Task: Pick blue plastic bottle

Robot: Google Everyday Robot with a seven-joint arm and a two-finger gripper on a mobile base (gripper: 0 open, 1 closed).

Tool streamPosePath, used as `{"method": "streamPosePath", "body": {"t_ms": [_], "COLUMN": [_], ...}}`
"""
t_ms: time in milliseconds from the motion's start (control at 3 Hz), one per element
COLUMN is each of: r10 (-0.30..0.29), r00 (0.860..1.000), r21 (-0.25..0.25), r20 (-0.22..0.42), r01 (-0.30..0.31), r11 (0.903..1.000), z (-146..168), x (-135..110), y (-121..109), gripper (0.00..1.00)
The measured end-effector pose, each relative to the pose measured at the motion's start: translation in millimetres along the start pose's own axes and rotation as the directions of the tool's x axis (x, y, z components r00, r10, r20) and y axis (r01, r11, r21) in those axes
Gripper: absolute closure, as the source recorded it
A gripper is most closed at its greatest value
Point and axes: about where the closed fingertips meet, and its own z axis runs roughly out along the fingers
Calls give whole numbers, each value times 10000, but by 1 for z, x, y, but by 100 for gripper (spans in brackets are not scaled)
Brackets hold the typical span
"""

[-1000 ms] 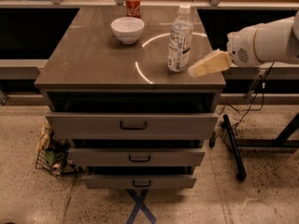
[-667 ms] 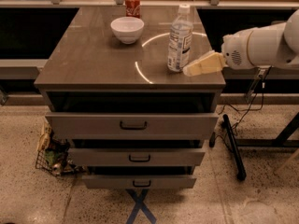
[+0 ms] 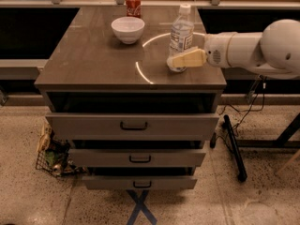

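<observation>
The blue plastic bottle point(image 3: 181, 33) is clear with a white cap and a white-bluish label. It stands upright on the right side of the brown tabletop point(image 3: 93, 55). My gripper point(image 3: 173, 62), with its yellowish tip, reaches in from the right on a white arm point(image 3: 253, 50). It is level with the bottle's lower part and overlaps its base in this view. I cannot tell whether it touches the bottle.
A white bowl point(image 3: 127, 29) and a red soda can point(image 3: 133, 4) stand at the back left of the tabletop. Three drawers point(image 3: 133, 125) below stick out toward me. A wire basket point(image 3: 54, 156) sits on the floor at the left, and a black stand point(image 3: 234, 149) at the right.
My gripper has moved left toward the bottle, from beside it to overlapping its base. The bottle, bowl and can have not moved.
</observation>
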Motion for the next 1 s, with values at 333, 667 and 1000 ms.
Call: {"method": "streamPosePath", "body": {"t_ms": [333, 667, 1000], "r10": [162, 257, 247], "r00": [9990, 9941, 9889], "r21": [-572, -1023, -1119], "r20": [425, 1053, 1464], "r01": [-138, -149, -82], "r11": [9983, 9946, 9937], "z": [22, 33, 35], "x": [0, 2, 0], "y": [7, 14, 18], "gripper": [13, 44, 67]}}
